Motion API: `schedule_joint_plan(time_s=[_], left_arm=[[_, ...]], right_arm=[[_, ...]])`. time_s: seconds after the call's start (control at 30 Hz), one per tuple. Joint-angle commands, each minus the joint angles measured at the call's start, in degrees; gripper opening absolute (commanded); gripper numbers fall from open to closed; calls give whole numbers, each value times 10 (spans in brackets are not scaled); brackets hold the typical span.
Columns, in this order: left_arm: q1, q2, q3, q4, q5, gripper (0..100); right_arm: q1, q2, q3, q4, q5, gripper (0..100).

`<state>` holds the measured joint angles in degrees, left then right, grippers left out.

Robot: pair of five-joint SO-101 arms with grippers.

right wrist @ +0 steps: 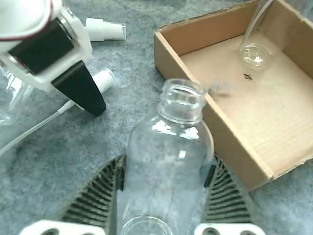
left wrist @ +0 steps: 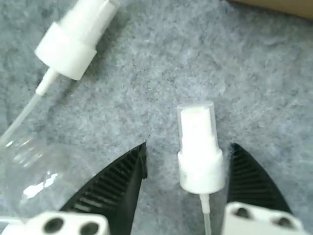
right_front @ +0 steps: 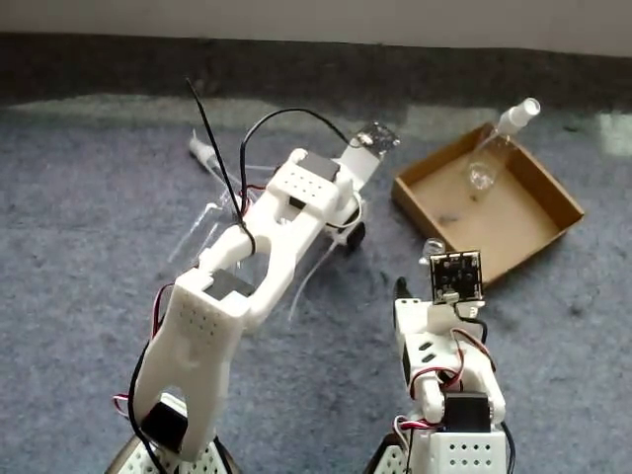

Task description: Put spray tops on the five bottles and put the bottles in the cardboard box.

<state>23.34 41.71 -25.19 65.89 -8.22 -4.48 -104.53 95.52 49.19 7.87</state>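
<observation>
1. White plastic spray top lies on the grey carpet, between the two black fingers of the left gripper. The jaws stand wide, one on each side of it, and neither finger clearly touches it.
2. It has a round white collar, a clear cap over the nozzle and a thin dip tube coming out of the collar.
3. Its long axis runs alongside the fingers. The capped nozzle points away from the wrist and the dip tube points back toward it.
4. The right gripper is clamped on an uncapped clear bottle, with one ribbed finger on each flank. The open threaded neck points away from the wrist and sits just beside the near wall of the cardboard box.
5. Inside the box, a topped bottle lies tilted, with its spray head over the far rim.
6. A second spray top lies on the carpet near another empty bottle, beside the left fingers.
</observation>
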Motion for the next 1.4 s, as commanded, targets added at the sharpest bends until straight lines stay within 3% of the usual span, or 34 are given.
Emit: schedule_joint_plan(time_s=[0.0,0.2,0.57,0.93,1.37], left_arm=[[12,-9,-39,-1,5,194],[17,-5,-39,-4,5,0],[26,-29,-36,5,7,4],[66,-182,-40,138,8,4],[58,-435,-36,272,8,4]], right_arm=[[7,-7,12,-16,-2,87],[7,-7,12,-16,-2,87],[7,-7,12,-16,-2,87],[2,-7,12,-16,-5,87],[-136,-7,12,-16,-2,87]])
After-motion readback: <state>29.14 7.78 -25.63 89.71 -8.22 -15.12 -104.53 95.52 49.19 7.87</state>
